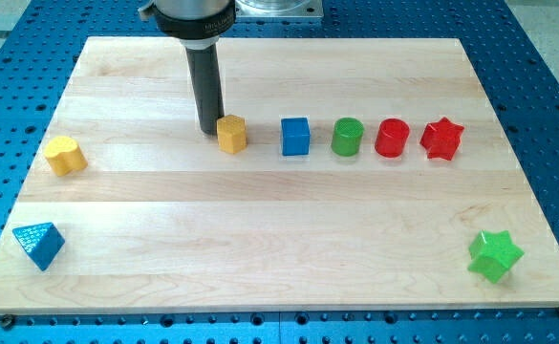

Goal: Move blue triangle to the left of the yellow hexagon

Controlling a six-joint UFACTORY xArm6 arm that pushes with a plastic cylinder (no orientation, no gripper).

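The blue triangle (38,245) lies near the board's bottom left corner. The yellow hexagon (231,133) stands left of the middle in the upper half of the board. My tip (208,130) rests on the board just left of the yellow hexagon, touching or almost touching its left side. The blue triangle is far from my tip, down and to the view's left.
A yellow heart-shaped block (65,155) sits at the left. Right of the hexagon runs a row: blue cube (295,136), green cylinder (347,137), red cylinder (392,138), red star (441,139). A green star (495,255) lies at bottom right. The wooden board (260,277) sits on a blue perforated table.
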